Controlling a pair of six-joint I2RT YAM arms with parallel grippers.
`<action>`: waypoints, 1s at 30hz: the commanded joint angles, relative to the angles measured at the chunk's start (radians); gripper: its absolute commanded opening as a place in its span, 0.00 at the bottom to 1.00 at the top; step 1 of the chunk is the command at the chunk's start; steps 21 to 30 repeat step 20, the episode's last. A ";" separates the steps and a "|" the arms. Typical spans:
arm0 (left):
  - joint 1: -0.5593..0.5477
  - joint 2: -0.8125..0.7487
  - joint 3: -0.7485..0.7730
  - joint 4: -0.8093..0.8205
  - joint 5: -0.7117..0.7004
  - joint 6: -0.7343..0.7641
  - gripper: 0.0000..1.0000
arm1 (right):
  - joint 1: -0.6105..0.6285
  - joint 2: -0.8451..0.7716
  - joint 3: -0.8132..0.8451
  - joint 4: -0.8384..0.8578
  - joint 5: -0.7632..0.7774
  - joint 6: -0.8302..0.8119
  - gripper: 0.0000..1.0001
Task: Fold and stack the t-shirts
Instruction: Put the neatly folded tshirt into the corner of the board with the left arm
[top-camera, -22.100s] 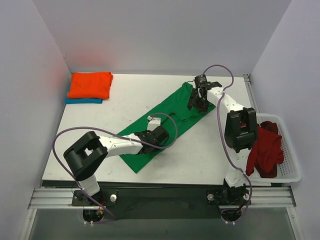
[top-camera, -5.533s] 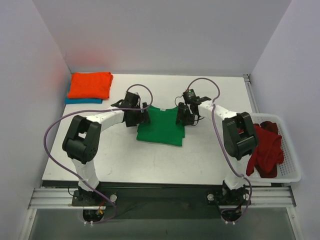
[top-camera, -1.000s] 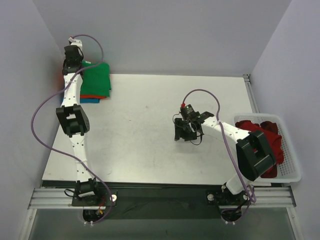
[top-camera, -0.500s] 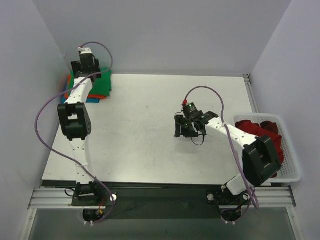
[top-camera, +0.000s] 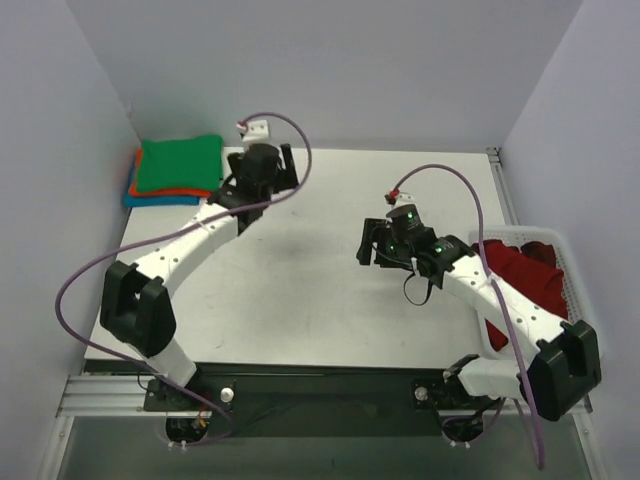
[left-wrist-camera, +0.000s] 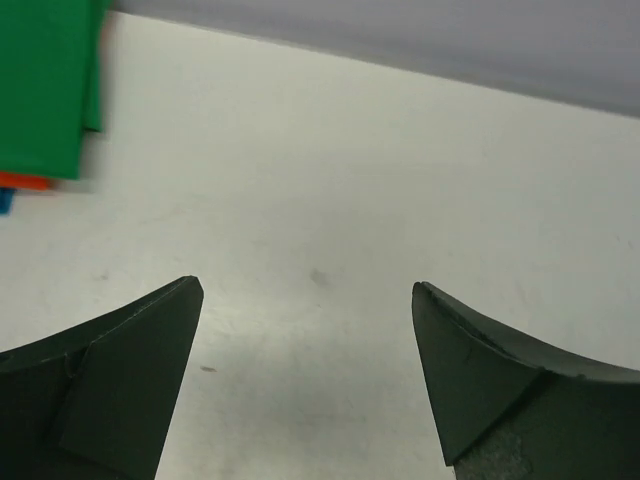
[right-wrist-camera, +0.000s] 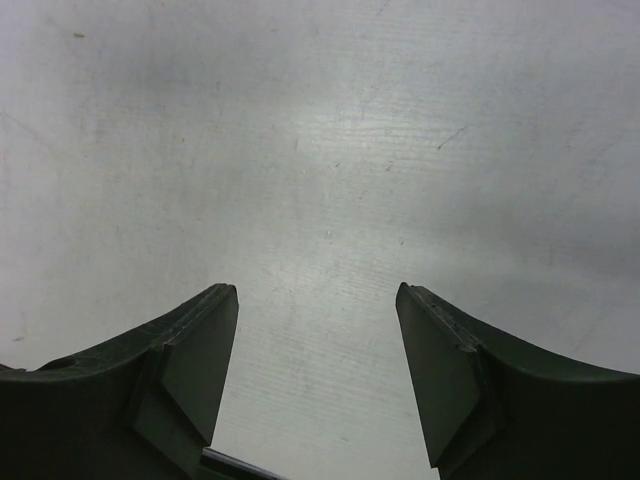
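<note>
A folded green t-shirt (top-camera: 180, 162) tops a stack at the back left, over an orange one (top-camera: 158, 189) and a teal-blue one (top-camera: 134, 200). The left wrist view catches the green tee (left-wrist-camera: 45, 85) and an orange edge (left-wrist-camera: 25, 181) at its left margin. My left gripper (top-camera: 262, 160) hangs wide open and empty just right of the stack, its jaws (left-wrist-camera: 305, 295) over bare table. Near mid-table my right gripper (top-camera: 380, 250) is open too, with only tabletop between its fingers (right-wrist-camera: 315, 295). Dark red t-shirts (top-camera: 520, 270) lie crumpled in the basket.
A white plastic basket (top-camera: 590, 350) stands off the table's right edge. Grey walls close in the back and both sides. The table's (top-camera: 300, 290) near edge meets the metal rail where both arm bases are bolted.
My left gripper has opened, left the green tee on the stack and drawn away to the right. My right gripper has risen and its jaws have spread wider.
</note>
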 joint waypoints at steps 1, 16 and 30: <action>-0.174 -0.080 -0.107 -0.058 -0.091 -0.085 0.97 | -0.004 -0.090 -0.057 0.005 0.095 0.007 0.67; -0.439 -0.421 -0.482 -0.192 -0.002 -0.139 0.97 | -0.003 -0.408 -0.218 -0.007 0.313 0.001 0.76; -0.437 -0.445 -0.477 -0.178 0.025 -0.123 0.97 | -0.004 -0.382 -0.211 -0.023 0.342 0.010 0.77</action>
